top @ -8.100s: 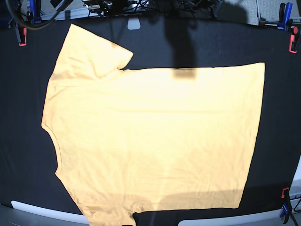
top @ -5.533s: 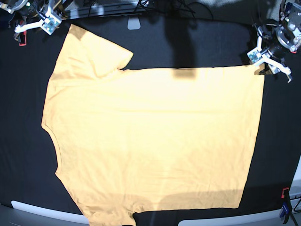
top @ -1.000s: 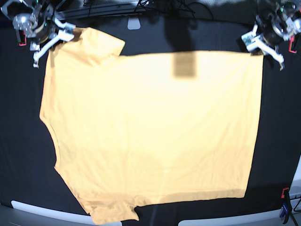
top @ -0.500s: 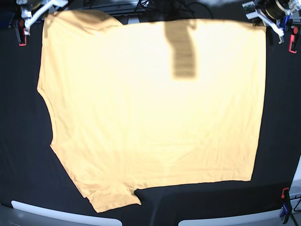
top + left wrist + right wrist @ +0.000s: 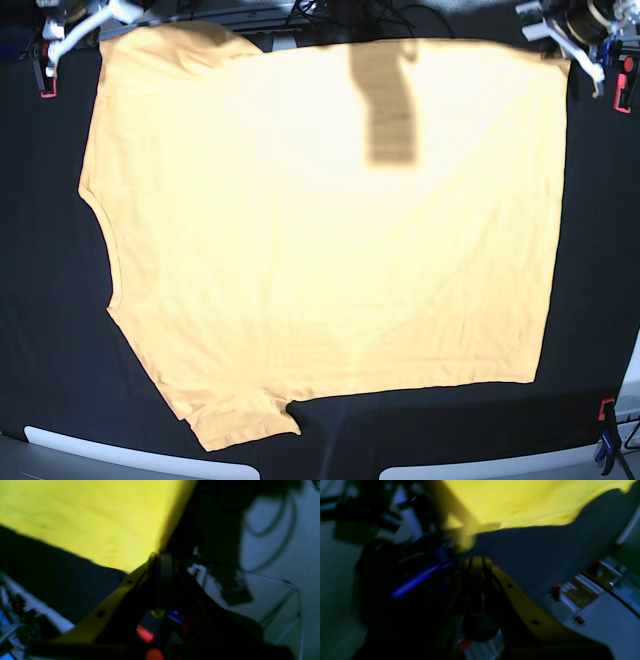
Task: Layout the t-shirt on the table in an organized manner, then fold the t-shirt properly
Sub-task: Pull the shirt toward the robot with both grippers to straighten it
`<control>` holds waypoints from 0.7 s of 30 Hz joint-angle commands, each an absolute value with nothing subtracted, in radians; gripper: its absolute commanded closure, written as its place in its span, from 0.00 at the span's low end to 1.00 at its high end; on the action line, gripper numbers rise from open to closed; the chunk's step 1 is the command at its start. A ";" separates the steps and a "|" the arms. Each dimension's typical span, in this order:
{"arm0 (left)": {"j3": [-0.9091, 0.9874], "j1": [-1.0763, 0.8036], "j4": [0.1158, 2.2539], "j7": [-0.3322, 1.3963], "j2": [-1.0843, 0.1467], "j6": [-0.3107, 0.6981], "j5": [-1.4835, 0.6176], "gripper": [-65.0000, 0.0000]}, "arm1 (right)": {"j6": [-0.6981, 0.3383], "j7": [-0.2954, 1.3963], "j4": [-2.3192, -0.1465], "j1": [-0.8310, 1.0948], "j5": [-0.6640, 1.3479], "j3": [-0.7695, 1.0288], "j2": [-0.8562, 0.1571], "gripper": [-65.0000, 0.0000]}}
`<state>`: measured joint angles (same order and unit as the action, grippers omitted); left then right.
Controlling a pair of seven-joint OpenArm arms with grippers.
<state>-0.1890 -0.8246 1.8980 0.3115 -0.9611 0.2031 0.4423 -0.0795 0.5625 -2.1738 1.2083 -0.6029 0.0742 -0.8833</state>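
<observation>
The pale yellow-orange t-shirt [image 5: 320, 230] hangs spread over the black table [image 5: 50, 330], its far edge raised, collar to the left. My left gripper [image 5: 562, 45], at the top right of the base view, is shut on the far hem corner. My right gripper [image 5: 95, 22], at the top left, is shut near the far sleeve end. In the left wrist view, the left gripper [image 5: 160, 560] pinches the corner of the yellow t-shirt [image 5: 87, 517]. The right wrist view is blurred: the right gripper [image 5: 476, 562] is just clear of the t-shirt [image 5: 520, 502] edge.
Red clamps sit at the table edges, far left [image 5: 45, 80], far right [image 5: 625, 85] and near right [image 5: 605, 410]. White strips [image 5: 120, 450] line the front edge. A dark rectangular shadow [image 5: 388, 110] falls on the cloth.
Over the last second both grippers carried the shirt's far edge up and back, and the near hem slid away from the front edge. Since half a second ago almost nothing has shifted.
</observation>
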 commanded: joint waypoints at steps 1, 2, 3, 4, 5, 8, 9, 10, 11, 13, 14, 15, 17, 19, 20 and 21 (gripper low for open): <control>-0.182 -0.816 1.909 0.307 -0.976 0.188 0.432 1.00 | -0.075 0.561 -2.189 1.192 -0.589 0.081 -0.892 1.00; -0.182 -0.807 1.909 0.307 -0.975 0.187 0.420 1.00 | -0.088 0.562 -2.189 1.173 -0.566 0.081 -0.892 1.00; -0.182 -0.800 1.909 0.307 -0.975 0.186 0.415 1.00 | -0.100 0.563 -2.189 1.160 -0.554 0.081 -0.891 1.00; -0.182 -0.800 1.909 0.307 -0.976 0.187 0.415 1.00 | -0.106 0.563 -2.189 1.158 -0.548 0.081 -0.889 1.00; -0.182 -0.800 1.909 0.307 -0.976 0.187 0.416 1.00 | -0.108 0.564 -2.189 1.159 -0.549 0.081 -0.889 1.00; -0.182 -0.800 1.909 0.307 -0.976 0.187 0.418 1.00 | -0.151 0.608 -2.194 1.159 -0.573 0.081 -0.889 1.00; -0.182 -0.799 1.909 0.307 -0.976 0.187 0.418 1.00 | -0.154 0.627 -2.201 1.159 -0.587 0.081 -0.889 1.00; -0.182 -0.797 1.909 0.307 -0.976 0.187 0.418 1.00 | -0.153 0.646 -2.212 1.159 -0.600 0.081 -0.889 0.91; -0.182 -0.797 1.909 0.307 -0.976 0.187 0.418 1.00 | -0.153 0.661 -2.227 1.159 -0.599 0.081 -0.890 0.81; -0.182 -0.797 1.909 0.307 -0.976 0.187 0.418 1.00 | -0.157 0.673 -2.267 1.167 -0.590 0.081 -0.889 0.68; -0.182 -0.797 1.909 0.308 -0.976 0.187 0.418 1.00 | -0.178 0.673 -2.288 1.178 -0.576 0.081 -0.889 0.65; -0.182 -0.797 1.909 0.312 -0.976 0.187 0.418 1.00 | -0.219 0.670 -2.304 1.190 -0.560 0.081 -0.890 0.64; -0.182 -0.797 1.909 0.319 -0.976 0.187 0.418 1.00 | -0.319 0.667 -2.315 1.210 -0.538 0.081 -0.890 0.64; -0.182 -0.797 1.909 0.318 -0.976 0.187 0.418 1.00 | -0.360 0.641 -2.304 1.213 -0.538 0.078 -0.889 0.64; -0.182 -0.797 1.909 0.318 -0.976 0.187 0.418 1.00 | -0.359 0.624 -2.294 1.210 -0.538 0.078 -0.890 0.64; -0.182 -0.795 1.909 0.318 -0.976 0.187 0.418 1.00 | -0.359 0.607 -2.282 1.208 -0.538 0.078 -0.890 0.64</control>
